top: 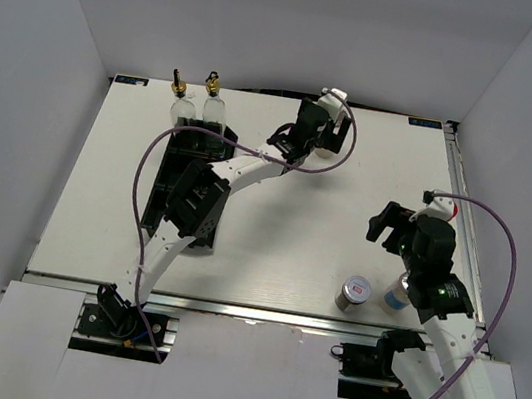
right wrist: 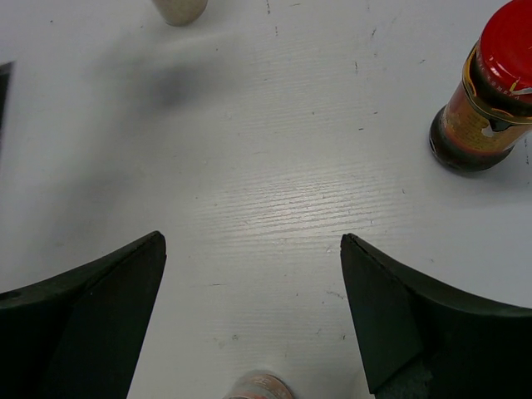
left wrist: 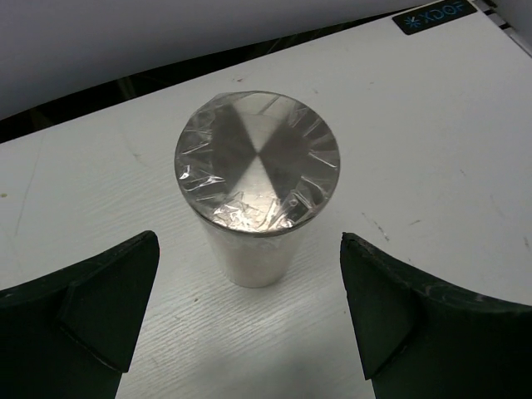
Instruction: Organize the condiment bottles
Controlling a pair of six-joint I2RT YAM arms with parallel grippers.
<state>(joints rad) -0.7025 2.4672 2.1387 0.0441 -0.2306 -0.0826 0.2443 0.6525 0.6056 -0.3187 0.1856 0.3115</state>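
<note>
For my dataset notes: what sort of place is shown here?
Probably a robotics lab test cell: a white table boxed in by white walls, a left arm and right arm bolted at its near edge, and condiment bottles on it.

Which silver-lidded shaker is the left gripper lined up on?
The beige shaker, just ahead of the open left gripper near the far edge; the red-label shaker and blue-white shaker stand by the right arm.

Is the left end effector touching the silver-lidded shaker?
Apart. The left wrist view shows bare table between the shaker and the left end effector on both sides.
</note>
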